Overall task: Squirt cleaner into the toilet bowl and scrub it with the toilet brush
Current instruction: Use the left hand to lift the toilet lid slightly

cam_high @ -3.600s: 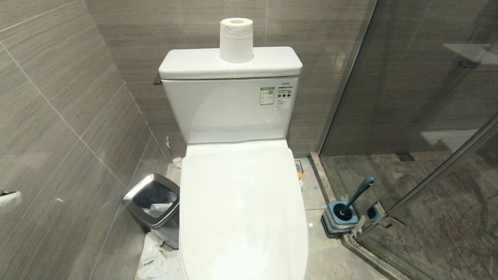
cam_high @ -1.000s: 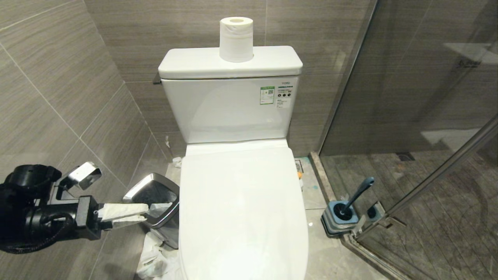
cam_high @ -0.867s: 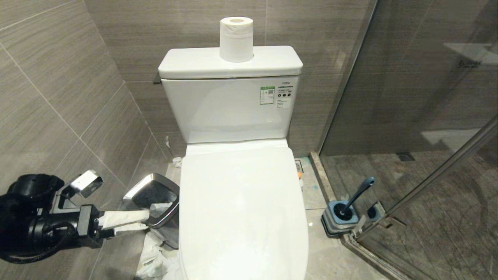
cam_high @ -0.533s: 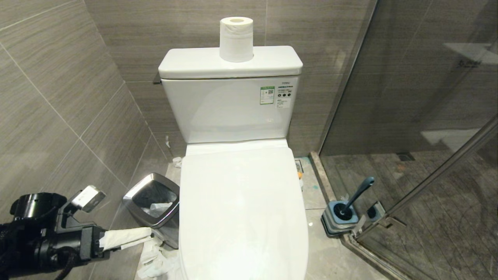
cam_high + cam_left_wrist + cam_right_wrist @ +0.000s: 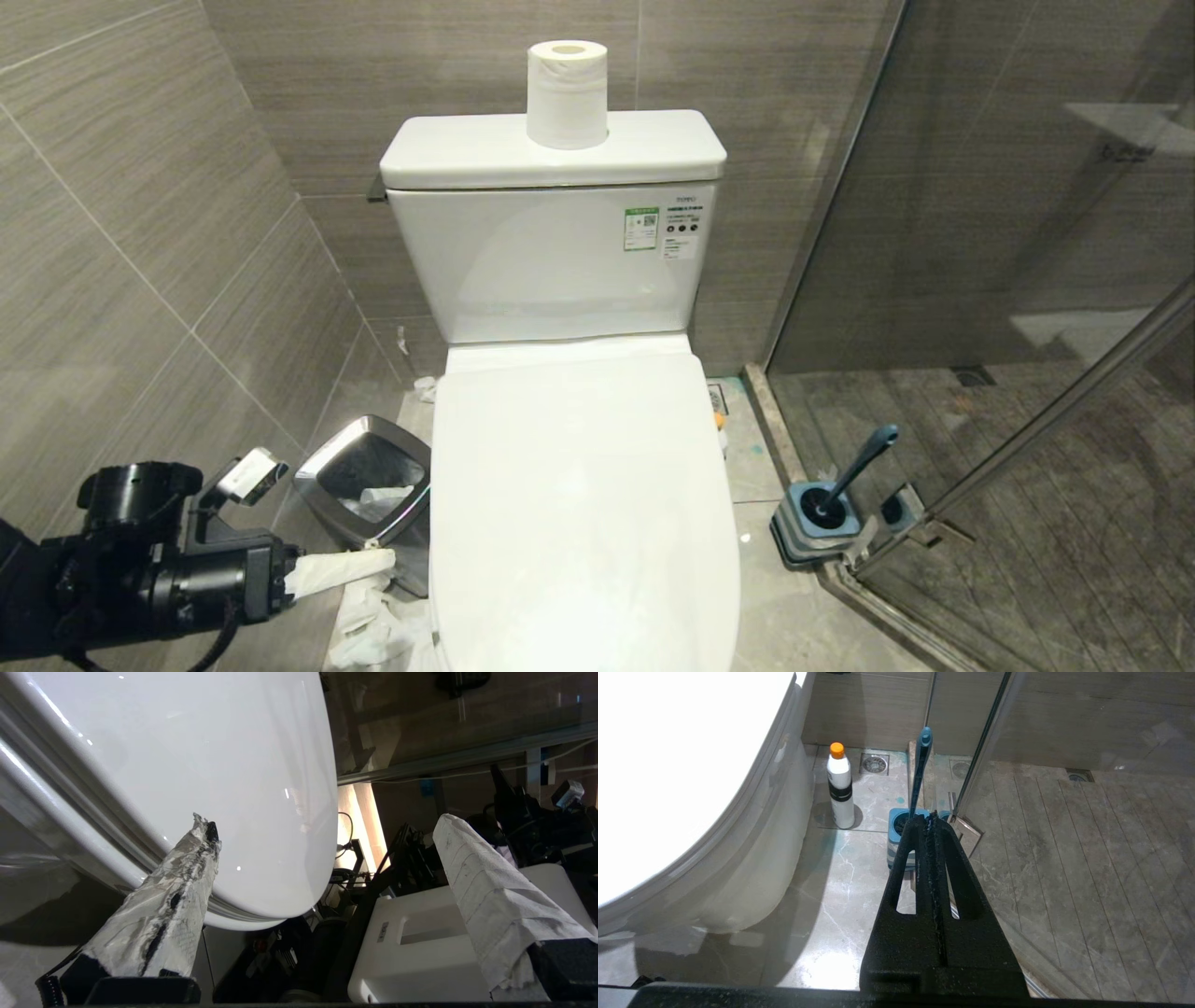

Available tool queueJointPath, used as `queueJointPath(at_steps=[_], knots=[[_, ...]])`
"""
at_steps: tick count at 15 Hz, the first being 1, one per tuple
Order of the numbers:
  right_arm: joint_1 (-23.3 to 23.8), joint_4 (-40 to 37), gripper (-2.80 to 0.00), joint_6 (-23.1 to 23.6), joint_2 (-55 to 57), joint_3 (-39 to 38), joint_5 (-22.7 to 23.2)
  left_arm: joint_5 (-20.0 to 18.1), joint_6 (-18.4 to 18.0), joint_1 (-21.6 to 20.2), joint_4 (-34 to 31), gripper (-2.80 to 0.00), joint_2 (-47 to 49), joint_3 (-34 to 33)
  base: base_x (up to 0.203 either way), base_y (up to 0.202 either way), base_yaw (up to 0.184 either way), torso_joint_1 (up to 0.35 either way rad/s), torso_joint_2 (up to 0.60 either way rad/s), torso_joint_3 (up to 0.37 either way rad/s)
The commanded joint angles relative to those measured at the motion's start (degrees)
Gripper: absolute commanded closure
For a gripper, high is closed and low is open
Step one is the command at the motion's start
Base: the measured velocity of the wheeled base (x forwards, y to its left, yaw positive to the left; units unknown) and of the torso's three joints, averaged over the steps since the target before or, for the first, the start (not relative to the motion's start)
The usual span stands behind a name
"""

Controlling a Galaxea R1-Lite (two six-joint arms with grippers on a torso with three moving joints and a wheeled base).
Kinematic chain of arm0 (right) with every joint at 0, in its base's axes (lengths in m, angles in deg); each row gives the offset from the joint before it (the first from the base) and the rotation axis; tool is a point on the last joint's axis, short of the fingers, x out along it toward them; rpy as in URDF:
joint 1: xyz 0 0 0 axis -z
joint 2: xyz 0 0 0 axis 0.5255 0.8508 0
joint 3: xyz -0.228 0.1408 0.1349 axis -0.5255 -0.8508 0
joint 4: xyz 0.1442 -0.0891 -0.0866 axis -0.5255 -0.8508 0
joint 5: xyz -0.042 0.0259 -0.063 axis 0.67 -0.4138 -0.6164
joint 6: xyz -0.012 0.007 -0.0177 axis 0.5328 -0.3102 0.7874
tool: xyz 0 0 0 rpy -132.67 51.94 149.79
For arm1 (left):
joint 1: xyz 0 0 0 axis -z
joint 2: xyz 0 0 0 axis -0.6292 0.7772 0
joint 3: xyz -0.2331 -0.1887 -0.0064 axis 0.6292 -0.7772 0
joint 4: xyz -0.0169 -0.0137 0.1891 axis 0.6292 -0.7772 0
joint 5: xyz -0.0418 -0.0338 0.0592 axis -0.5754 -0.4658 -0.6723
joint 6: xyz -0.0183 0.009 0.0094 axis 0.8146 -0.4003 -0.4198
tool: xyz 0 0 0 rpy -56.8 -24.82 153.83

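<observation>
Left gripper [image 5: 322, 868], fingers wrapped in white paper, is spread wide and empty, low beside the big white glossy ceramic toilet bowl [image 5: 579, 504], whose lid's down. Slim dark teal toilet brush [image 5: 857, 469] sits in its square blue-grey holder [image 5: 814, 532] by the glass. Right gripper [image 5: 930, 820] is pinched closed, empty.

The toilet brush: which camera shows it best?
The head view: the toilet brush stands clear in its holder on the floor right of the toilet. The right wrist view shows its handle, but the shut right hand covers the base. The left wrist view doesn't show it.
</observation>
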Motion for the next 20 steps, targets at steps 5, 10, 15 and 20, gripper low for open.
queueJointPath(at_steps=[5,10,15,20], knots=[[0.0,0.0,0.00,0.0,0.1,0.1,0.1,-0.7,3.5,-2.7,-2.1,-2.80,1.5,5.3,0.000,0.000,0.000,0.000,0.00,0.000],[0.0,0.0,0.00,0.0,0.1,0.1,0.0,-0.7,4.5,-2.8,-2.2,-2.80,-1.3,3.3,0.000,0.000,0.000,0.000,0.00,0.000],[-0.1,0.0,0.00,0.0,0.1,0.0,0.0,-0.7,6.2,-4.4,-3.0,-2.80,-2.3,2.8,0.000,0.000,0.000,0.000,0.00,0.000],[0.0,0.0,0.00,0.0,0.1,0.0,0.0,-0.3,6.2,-6.0,-4.8,-2.80,-2.7,2.9,0.000,0.000,0.000,0.000,0.00,-0.064]])
